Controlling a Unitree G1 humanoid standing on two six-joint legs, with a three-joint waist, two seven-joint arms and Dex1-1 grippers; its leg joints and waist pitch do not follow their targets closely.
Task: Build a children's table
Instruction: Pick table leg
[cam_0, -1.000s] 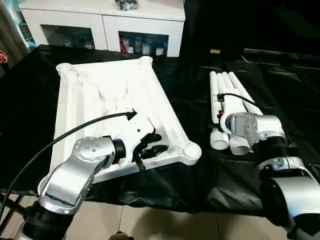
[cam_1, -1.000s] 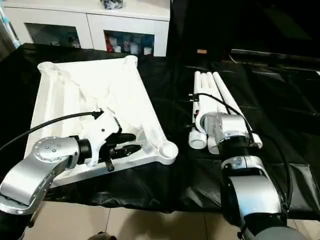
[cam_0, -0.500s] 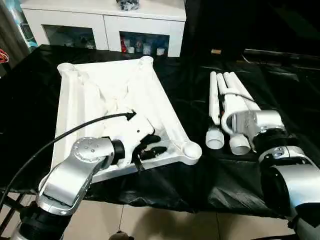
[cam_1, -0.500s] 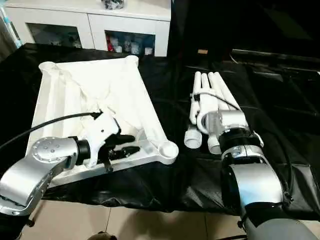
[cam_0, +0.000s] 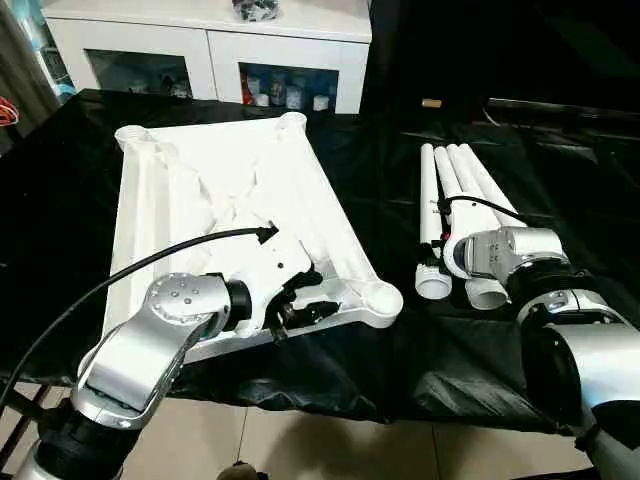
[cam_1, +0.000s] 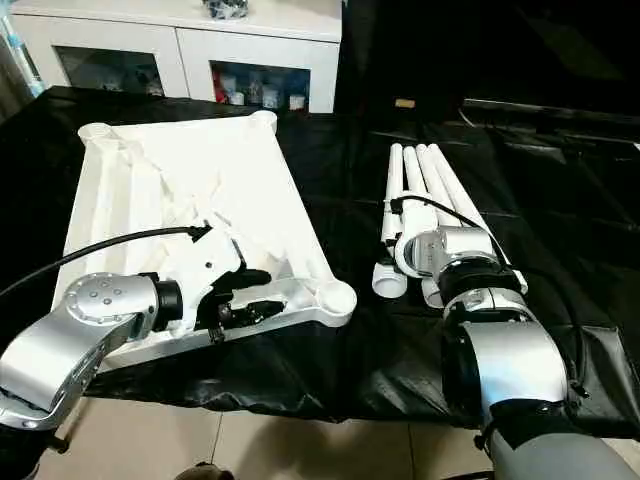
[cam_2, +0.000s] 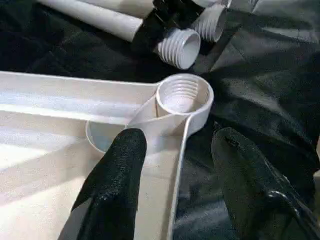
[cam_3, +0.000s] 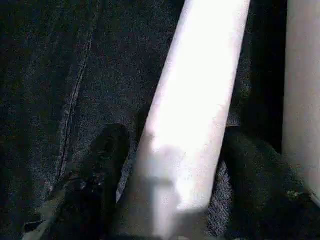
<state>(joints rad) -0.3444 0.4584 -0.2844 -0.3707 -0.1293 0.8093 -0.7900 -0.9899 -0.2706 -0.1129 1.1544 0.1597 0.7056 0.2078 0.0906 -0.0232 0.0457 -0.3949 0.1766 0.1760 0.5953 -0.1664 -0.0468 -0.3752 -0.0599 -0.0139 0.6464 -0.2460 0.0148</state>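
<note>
The children's table top (cam_0: 215, 190) lies upside down on the black sheet, ribbed side up. My left gripper (cam_0: 303, 300) is at its near right corner, beside the round threaded socket (cam_2: 184, 95). It is open (cam_2: 177, 137), one finger inside the rim and one outside over the sheet. Several white legs (cam_0: 455, 180) lie side by side to the right, threaded thick ends toward me. My right gripper (cam_3: 175, 135) is down over one leg (cam_3: 200, 75), open, a black finger (cam_3: 102, 160) close on each side.
A white cabinet with glass doors (cam_0: 210, 60) stands behind the black-sheeted table (cam_0: 60, 200). The sheet hangs over the near edge above a tiled floor (cam_0: 300, 440). A black cable (cam_0: 150, 265) loops from my left arm across the table top.
My left gripper's fingers have spread wider across the rim by the corner socket. My right gripper's fingers have drawn in toward the leg between them.
</note>
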